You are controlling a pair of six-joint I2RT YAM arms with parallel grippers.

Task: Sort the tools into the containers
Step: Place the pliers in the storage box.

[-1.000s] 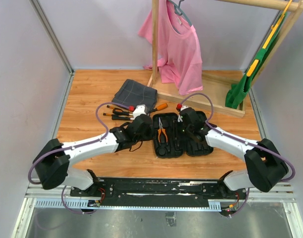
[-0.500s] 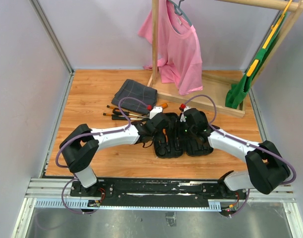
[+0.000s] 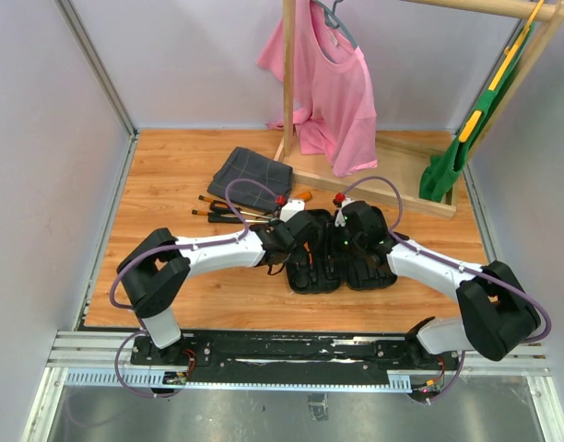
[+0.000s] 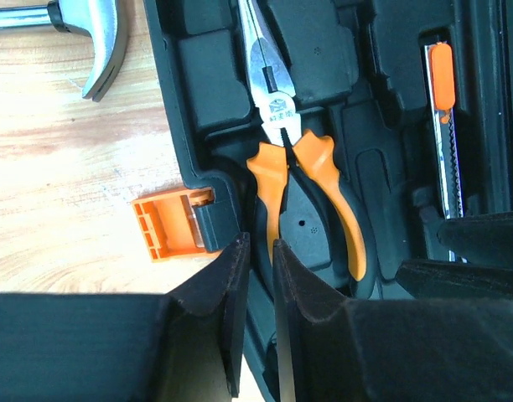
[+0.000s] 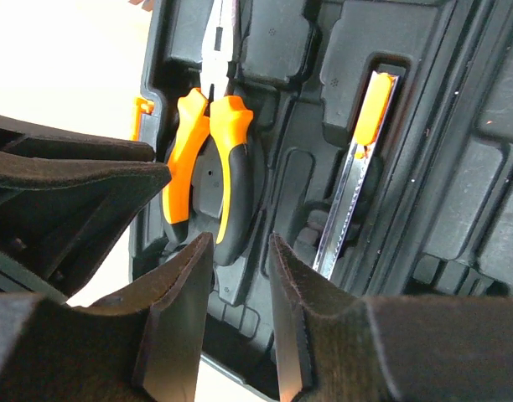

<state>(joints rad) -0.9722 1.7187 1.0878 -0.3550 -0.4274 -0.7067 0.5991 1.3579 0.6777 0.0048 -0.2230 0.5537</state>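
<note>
1. Left end effector [image 4: 258, 243]: the jaws are nearly together, with only a narrow slit left. A pale sliver shows in the slit, but it cannot be told whether a tool is held.
2. Right end effector [image 5: 238, 243]: the jaws are parted moderately and nothing is gripped.
3. The orange-handled steel pliers [image 4: 282, 117] are seated in a recess of the black moulded plastic tool case [image 4: 206, 84], just ahead of both sets of fingertips. The steel hammer head [image 4: 101, 42] lies ahead-left on the wooden bench [image 3: 171, 166]. The slim orange-and-black screwdrivers [image 3: 217, 210] are left out, to the left of the left end effector.
4. Risk: both end effectors are crowded over the same case half, so a collision is judged likely if either is advanced.
5. Risk: the left fingertips are placed above the case wall beside the orange plastic clasp [image 4: 164, 228]. If lowered, the rim could be struck and the case shoved.
6. Risk: anything released here could land on the pliers, unseated.
</note>
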